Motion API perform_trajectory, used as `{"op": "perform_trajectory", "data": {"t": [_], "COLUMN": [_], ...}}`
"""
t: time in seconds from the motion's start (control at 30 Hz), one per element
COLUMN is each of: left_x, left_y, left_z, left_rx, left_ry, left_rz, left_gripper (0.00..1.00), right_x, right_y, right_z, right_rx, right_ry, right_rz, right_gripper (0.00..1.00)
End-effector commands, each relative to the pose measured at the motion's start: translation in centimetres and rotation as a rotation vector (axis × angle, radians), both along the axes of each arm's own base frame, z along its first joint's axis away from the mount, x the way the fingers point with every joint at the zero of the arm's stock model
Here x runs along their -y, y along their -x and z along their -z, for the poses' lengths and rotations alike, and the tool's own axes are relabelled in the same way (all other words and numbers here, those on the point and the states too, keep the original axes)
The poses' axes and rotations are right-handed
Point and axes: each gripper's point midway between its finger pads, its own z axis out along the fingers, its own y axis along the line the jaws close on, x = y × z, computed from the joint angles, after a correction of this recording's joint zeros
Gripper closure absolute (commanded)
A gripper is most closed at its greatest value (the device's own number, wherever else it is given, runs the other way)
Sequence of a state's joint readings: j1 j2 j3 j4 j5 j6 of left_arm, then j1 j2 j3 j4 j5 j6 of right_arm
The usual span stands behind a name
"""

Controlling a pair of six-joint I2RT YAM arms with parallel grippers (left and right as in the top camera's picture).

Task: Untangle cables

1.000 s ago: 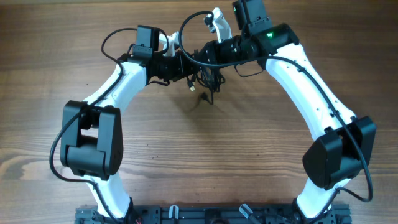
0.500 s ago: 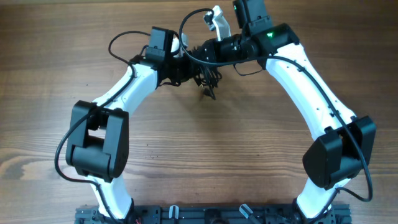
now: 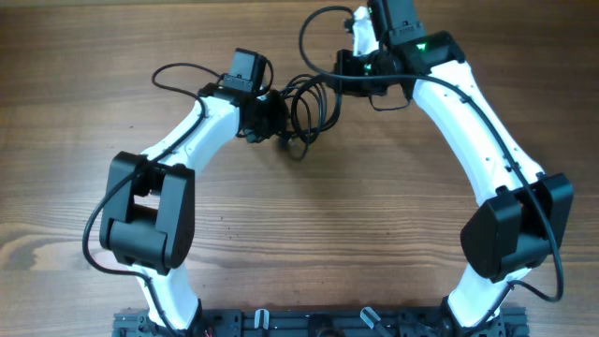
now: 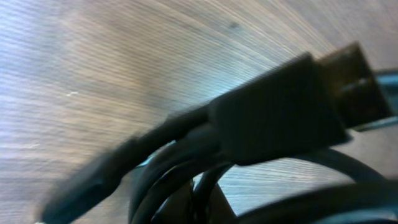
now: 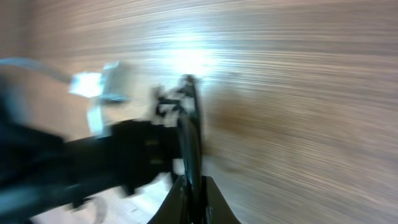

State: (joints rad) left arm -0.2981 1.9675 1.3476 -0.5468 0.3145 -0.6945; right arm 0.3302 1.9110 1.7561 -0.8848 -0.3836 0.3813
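Note:
The cables [image 3: 309,105] are a small bundle of thin black looped cords held between my two arms at the far middle of the table. My left gripper [image 3: 277,122] is shut on the bundle's left side. In the left wrist view the cords [image 4: 186,180] run between its jaws [image 4: 205,205], and a black plug end [image 4: 280,115] with a brown metal tip fills the frame. My right gripper [image 3: 348,67] is shut on a single cord. The right wrist view shows that cord [image 5: 189,143] pinched between its fingertips [image 5: 193,199].
The wooden table [image 3: 309,215] stretches toward the front. The left arm's own thicker wire [image 3: 182,75] loops at the far left. The right arm's wire [image 3: 318,23] arcs at the far edge. A black rail [image 3: 318,323] runs along the front.
The right gripper has pulled its cord to the right and farther away, stretching the bundle into open loops. The left gripper has shifted slightly toward the front and stays on the bundle.

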Motion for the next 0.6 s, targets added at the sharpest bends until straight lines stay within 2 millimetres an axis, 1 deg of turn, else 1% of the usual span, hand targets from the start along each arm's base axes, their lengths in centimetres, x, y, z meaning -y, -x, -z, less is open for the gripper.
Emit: {"op": "perform_trajectory", "data": {"t": [0.0,0.07,0.17,0.27,0.3,0.33,0.4,0.47,0.5,0.57], "left_x": [-4.3,-4.9,-5.0,-5.0,-5.1,-5.3,-5.8,-6.2,-6.3,-6.3], "left_y": [-0.7,-0.8,-1.0,-0.9,-0.7,-0.5,-0.1,0.5,0.7,0.8], "left_z": [0.5,-1.2,-5.5,-10.8,-13.3,-15.3,-18.0,-20.3,-20.9,-21.1], "left_rx": [0.006,0.047,0.169,0.297,0.361,0.412,0.483,0.540,0.554,0.559], "left_ry": [-0.097,-0.105,-0.111,-0.089,-0.082,-0.081,-0.085,-0.088,-0.086,-0.085], "left_rz": [-0.055,-0.025,0.038,0.034,0.035,0.025,0.008,-0.007,-0.010,-0.010], "left_gripper": [0.96,0.96,0.96,0.96,0.96,0.96,0.96,0.96,0.96,0.96], "right_x": [7.3,8.4,9.0,8.9,9.0,9.0,8.9,7.3,5.9,3.0], "right_y": [-2.3,-2.3,-2.1,-2.0,-1.8,-1.7,-1.5,-1.4,-1.3,-0.4], "right_z": [0.1,1.2,2.5,3.4,3.7,3.9,4.1,3.6,3.1,1.2], "right_rx": [0.035,-0.001,-0.037,-0.057,-0.069,-0.076,-0.082,-0.048,-0.019,0.049], "right_ry": [0.188,0.210,0.229,0.241,0.245,0.247,0.249,0.195,0.143,0.014], "right_rz": [0.245,0.252,0.249,0.231,0.229,0.228,0.209,0.083,-0.014,-0.216], "right_gripper": [0.96,0.96,0.96,0.96,0.96,0.96,0.96,0.96,0.95,0.88]}}
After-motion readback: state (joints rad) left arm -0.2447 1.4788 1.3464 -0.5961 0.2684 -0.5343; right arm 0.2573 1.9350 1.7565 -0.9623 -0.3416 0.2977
